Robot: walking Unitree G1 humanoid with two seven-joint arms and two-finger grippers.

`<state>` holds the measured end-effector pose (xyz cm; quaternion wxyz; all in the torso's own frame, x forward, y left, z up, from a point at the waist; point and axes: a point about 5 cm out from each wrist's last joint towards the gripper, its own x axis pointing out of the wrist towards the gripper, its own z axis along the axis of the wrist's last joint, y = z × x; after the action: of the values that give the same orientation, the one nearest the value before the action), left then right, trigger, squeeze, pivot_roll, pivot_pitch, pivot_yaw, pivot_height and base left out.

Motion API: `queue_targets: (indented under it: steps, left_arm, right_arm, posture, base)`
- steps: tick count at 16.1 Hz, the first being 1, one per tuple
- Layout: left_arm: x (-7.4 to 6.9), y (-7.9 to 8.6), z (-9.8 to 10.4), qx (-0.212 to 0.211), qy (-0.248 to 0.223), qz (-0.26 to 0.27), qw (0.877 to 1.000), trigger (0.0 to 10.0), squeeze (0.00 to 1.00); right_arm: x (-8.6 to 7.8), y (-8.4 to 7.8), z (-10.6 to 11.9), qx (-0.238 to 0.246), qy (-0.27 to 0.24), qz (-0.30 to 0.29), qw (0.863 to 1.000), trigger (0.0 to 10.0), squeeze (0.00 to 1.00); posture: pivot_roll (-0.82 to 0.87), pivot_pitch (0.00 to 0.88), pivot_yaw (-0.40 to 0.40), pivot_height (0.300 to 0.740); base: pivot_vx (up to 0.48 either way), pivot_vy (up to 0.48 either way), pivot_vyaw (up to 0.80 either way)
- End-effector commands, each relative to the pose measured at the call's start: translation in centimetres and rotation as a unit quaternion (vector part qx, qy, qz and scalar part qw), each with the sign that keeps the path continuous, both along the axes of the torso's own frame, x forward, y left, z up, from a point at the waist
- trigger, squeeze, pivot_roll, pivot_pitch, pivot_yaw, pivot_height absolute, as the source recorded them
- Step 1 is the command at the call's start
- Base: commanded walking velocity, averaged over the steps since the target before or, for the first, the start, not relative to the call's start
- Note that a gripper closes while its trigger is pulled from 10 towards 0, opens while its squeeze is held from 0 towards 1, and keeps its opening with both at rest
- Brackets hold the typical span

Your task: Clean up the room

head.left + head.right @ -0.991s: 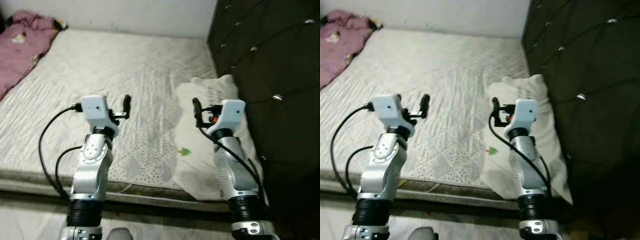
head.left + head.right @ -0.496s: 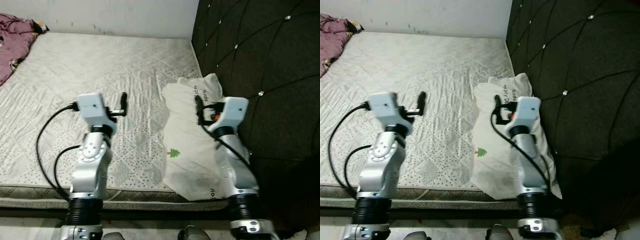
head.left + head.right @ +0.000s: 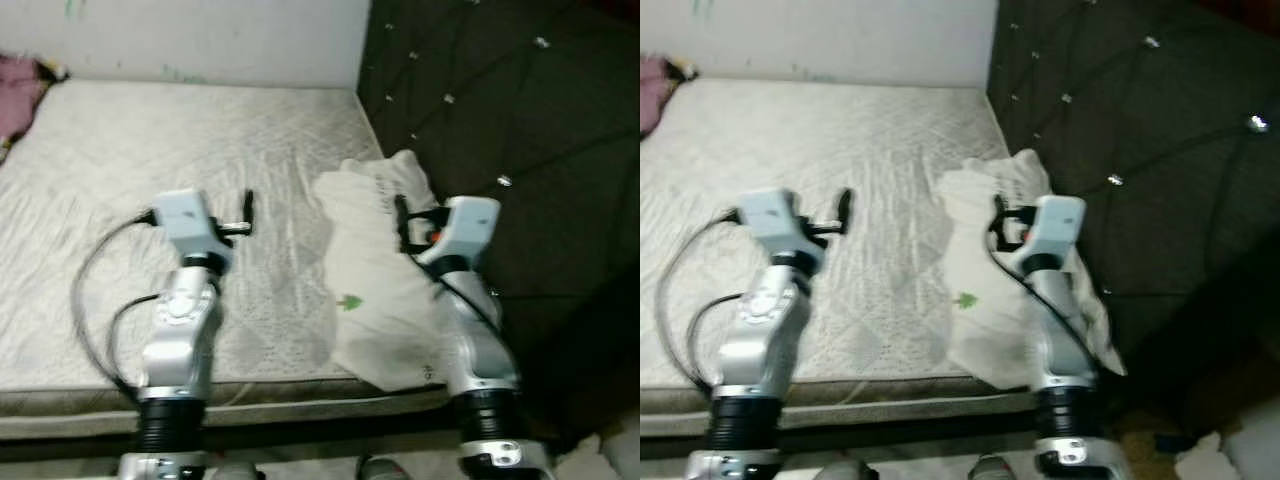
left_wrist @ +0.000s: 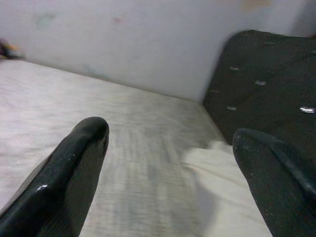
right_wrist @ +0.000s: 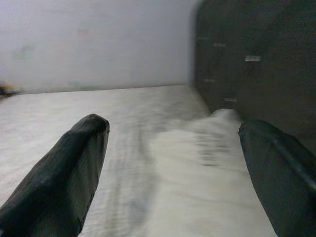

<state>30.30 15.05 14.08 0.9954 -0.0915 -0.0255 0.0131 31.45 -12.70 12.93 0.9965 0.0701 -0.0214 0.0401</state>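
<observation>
White and crumpled, the pillow (image 3: pixel 385 285) with a small green tree print lies on the bed (image 3: pixel 120 190) at its right side, against the dark tufted headboard (image 3: pixel 500 120), one end hanging over the mattress edge. Both hands are raised above the bed with fingers spread wide and empty: the left hand (image 4: pixel 168 163) over bare mattress, the right hand (image 5: pixel 173 163) over the pillow.

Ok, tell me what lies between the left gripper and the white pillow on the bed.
Only bare quilted mattress lies between the left gripper and the white pillow, as the left eye view shows.
</observation>
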Motion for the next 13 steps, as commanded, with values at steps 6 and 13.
queue_targets:
  steps: [6, 13]
  left_arm:
    - [0.17, -0.54, 0.63, -0.005, -0.011, 0.0, 1.0, 10.0, 0.0]
    - [0.0, -0.46, 0.72, -0.002, -0.012, 0.001, 1.0, 10.0, 0.0]
  right_arm:
    - [0.29, -0.56, 0.39, -0.005, -0.002, -0.002, 1.0, 10.0, 0.0]
    - [0.38, -0.53, 0.44, -0.007, -0.002, 0.001, 1.0, 10.0, 0.0]
  posture:
    - [0.03, 0.0, -0.016, 0.74]
    - [0.03, 0.0, -0.017, 0.74]
  base:
    - [0.0, 0.48, 0.0]
    - [0.0, 0.48, 0.0]
